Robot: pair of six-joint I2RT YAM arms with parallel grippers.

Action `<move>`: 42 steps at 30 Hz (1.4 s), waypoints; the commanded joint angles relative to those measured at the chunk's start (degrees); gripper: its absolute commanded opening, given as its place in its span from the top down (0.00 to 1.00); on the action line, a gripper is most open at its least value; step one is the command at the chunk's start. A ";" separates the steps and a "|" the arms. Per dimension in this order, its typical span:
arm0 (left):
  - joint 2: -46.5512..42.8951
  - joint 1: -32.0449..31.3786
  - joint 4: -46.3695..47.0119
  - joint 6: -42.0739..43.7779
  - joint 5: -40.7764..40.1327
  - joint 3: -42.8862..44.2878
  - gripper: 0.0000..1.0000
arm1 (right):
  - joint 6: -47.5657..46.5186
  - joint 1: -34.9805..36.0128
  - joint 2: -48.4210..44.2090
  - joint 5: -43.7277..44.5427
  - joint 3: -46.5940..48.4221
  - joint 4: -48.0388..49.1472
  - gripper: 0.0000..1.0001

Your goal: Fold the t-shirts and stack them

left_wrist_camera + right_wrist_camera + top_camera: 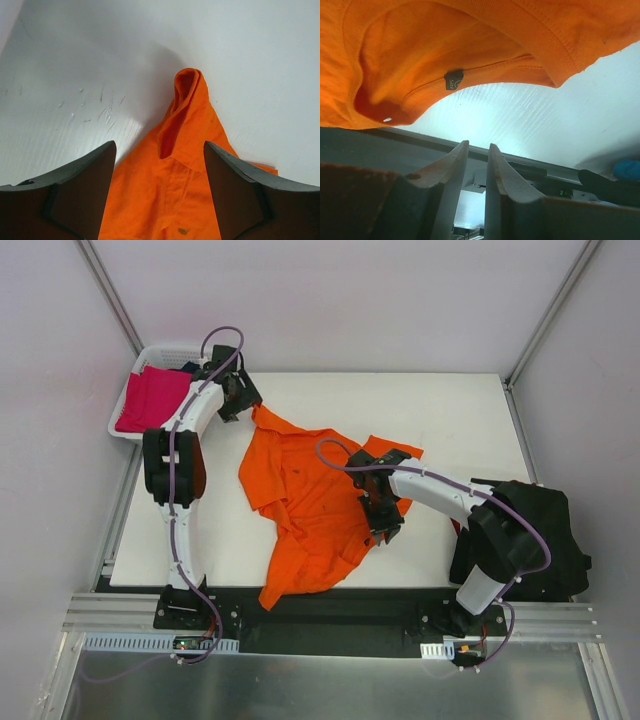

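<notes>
Orange t-shirt (310, 505) lies crumpled in the middle of the white table (450, 410), its lower end hanging over the near edge. The left gripper (243, 395) is at the shirt's upper left corner, and the right gripper (386, 528) is over the shirt's right part. A magenta t-shirt (152, 400) fills the basket (165, 348) at upper left. Black t-shirts (545, 525) lie at lower right.

In the left wrist view the fingers (85, 190) stand wide apart, with orange cloth between them.

In the right wrist view the fingers (452, 175) leave a narrow slit with no cloth in it. The neckline with its size label (453, 80) fills the upper frame.
</notes>
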 commanded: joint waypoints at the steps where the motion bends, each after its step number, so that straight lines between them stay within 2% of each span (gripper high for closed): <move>1: 1.51 -0.22 -0.79 0.11 3.13 -0.46 0.31 | 0.47 0.22 -0.23 0.94 1.60 -2.45 0.74; 11: 3.62 -0.22 -0.61 -0.06 5.26 1.12 0.35 | 0.12 0.22 0.21 1.11 1.95 -2.62 0.74; 14: 3.53 -0.22 -0.61 -0.06 4.82 1.39 0.56 | 0.03 0.22 0.39 1.20 1.95 -2.71 0.74; 15: 3.62 -0.22 -0.61 -0.15 4.73 1.39 0.68 | -0.06 0.14 0.48 1.20 2.04 -2.71 0.74; 24: 2.66 -0.22 -0.70 -1.02 5.69 0.86 1.00 | -0.32 0.22 0.91 1.12 2.31 -2.71 0.74; 33: 2.21 -1.01 0.44 -7.61 13.06 7.27 1.00 | -0.50 0.22 1.62 0.85 2.74 -2.53 0.75; 37: 7.47 -1.36 1.67 -9.64 23.42 15.25 1.00 | -0.58 0.13 1.62 1.03 2.66 -2.62 0.74; 42: 11.44 -1.71 2.11 -12.28 25.82 19.05 1.00 | -0.67 0.14 1.62 1.20 2.83 -2.71 0.75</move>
